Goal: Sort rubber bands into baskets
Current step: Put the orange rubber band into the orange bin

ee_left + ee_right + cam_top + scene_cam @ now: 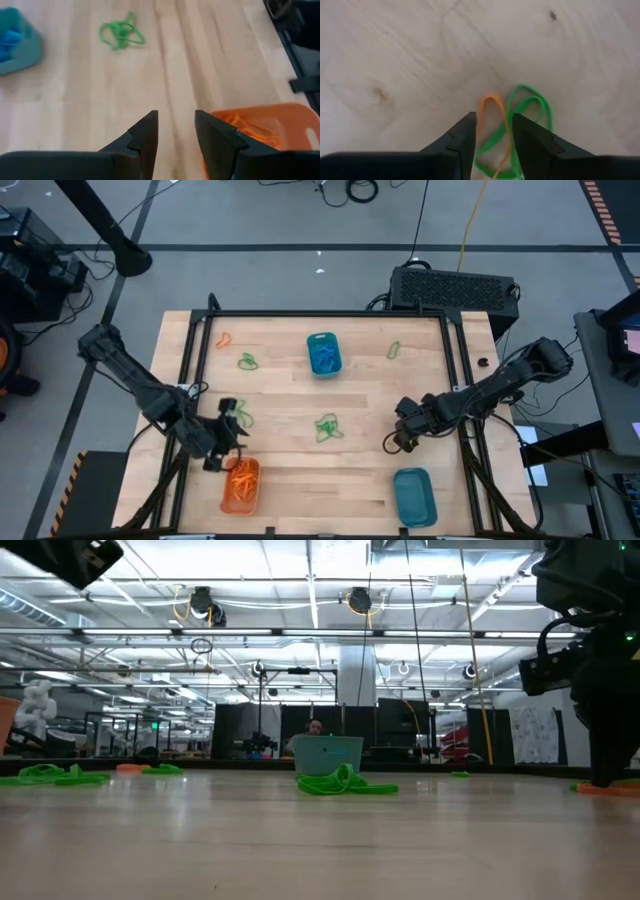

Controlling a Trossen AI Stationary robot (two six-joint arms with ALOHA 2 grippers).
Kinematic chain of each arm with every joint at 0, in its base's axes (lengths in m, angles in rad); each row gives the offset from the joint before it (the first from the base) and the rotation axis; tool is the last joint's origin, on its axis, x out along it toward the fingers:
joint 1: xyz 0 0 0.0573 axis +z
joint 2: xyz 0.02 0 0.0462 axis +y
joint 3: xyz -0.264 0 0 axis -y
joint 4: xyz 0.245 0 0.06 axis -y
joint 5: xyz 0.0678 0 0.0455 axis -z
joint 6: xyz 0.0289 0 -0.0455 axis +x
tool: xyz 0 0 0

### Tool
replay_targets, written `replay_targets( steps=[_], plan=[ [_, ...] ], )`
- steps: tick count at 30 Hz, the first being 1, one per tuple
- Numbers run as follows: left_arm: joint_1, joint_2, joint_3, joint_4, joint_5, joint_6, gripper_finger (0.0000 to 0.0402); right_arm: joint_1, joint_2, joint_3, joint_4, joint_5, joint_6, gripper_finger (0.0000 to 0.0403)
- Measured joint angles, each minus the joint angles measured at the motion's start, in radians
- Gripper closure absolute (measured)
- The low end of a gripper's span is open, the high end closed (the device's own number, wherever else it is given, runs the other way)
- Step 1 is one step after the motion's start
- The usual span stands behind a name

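My left gripper [222,448] hangs open over the table beside the orange basket [240,485], which holds orange rubber bands [250,127]; nothing is between its fingers [176,135]. My right gripper [393,442] points down at the table's right part, open. Its fingers [494,137] stand on either side of an orange rubber band [492,106] that lies on the wood, crossed with a green rubber band [534,107]. A teal basket [322,353] at the far middle holds blue bands. Another teal basket [413,495] sits near the front right. My right gripper comes from above, fingers pointing down, with the orange band's loop [506,125] running between them. The band lies flat on the table. Whether a finger touches it, I cannot tell.
Loose green bands lie at the table's middle [327,427], near the left gripper [242,418], at the far left [247,361] and far right [393,350]. An orange band [222,339] lies at the far left corner. A black frame [330,314] rims the table.
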Motion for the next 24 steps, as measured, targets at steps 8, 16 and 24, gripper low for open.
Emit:
replay_targets(
  steps=[8,16,24],
  plan=[
    [0.081,-0.042,0.0,0.007,-0.008,0.066,0.0265,0.0,-0.027,0.005,-0.025,0.032,-0.013,0.0297],
    [0.12,-0.042,0.0,0.005,0.002,0.073,0.0265,0.0,-0.05,0.031,0.045,0.024,-0.017,0.0311],
    [0.121,-0.042,0.001,0.005,0.008,0.067,0.0265,0.011,0.025,0.031,0.06,0.023,-0.001,0.0315]
  ],
)
